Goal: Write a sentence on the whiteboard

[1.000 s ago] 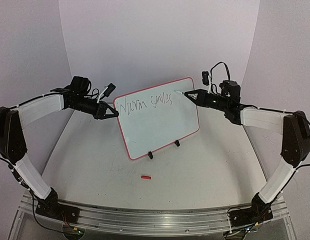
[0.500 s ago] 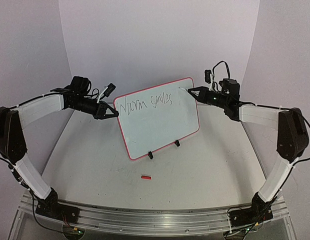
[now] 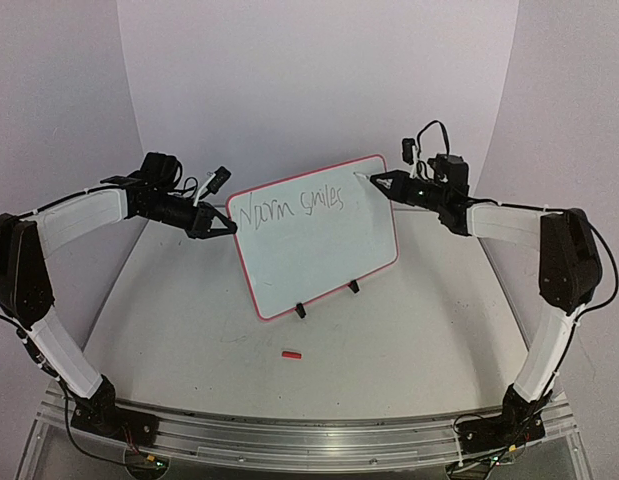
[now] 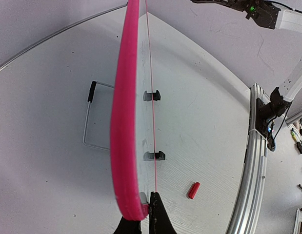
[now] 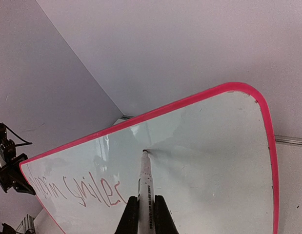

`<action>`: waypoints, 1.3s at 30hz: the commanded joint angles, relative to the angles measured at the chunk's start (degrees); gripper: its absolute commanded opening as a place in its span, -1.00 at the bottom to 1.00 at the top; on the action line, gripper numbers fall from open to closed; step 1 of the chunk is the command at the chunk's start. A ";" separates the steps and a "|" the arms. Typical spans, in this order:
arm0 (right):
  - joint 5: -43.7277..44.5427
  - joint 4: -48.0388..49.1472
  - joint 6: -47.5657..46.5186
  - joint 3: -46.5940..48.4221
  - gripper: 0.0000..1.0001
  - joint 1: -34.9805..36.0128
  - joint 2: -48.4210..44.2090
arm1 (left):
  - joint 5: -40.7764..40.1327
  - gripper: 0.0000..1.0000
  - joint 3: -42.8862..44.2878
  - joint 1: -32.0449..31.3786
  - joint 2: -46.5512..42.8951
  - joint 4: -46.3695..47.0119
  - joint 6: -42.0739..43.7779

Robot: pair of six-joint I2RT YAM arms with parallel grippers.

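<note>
The whiteboard [image 3: 324,250] stands tilted on its two black clip feet in the middle of the table, pink rim all round. The sentence [image 3: 294,204] so reads "Norm smiles" along the top. My left gripper [image 3: 229,229] is shut on the board's left edge; in the left wrist view its fingers [image 4: 143,207] pinch the pink rim [image 4: 122,122]. My right gripper [image 3: 379,182] is shut on a white marker [image 5: 146,178]. The marker's tip meets the whiteboard [image 5: 214,161] just right of the sentence [image 5: 90,189], near the top rim.
A small red marker cap [image 3: 291,354] lies on the table in front of the board, also visible as the cap [image 4: 193,190] in the left wrist view. A wire stand [image 4: 87,122] props the board from behind. The aluminium rail [image 3: 309,435] runs along the near edge.
The right arm has drawn its elbow up and in, and the marker tip has shifted slightly up and left on the board. The left arm and the board have not moved.
</note>
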 commanded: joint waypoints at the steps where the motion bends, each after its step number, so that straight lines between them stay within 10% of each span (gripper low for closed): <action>1: 1.06 -0.04 -1.24 1.83 -1.00 0.14 0.72 | -4.97 -1.00 -0.66 -0.69 0.56 -1.58 5.56; 39: 2.19 6.52 2.70 -5.83 -1.00 0.17 -1.09 | -4.95 -1.00 -0.57 -0.77 0.61 -1.57 5.55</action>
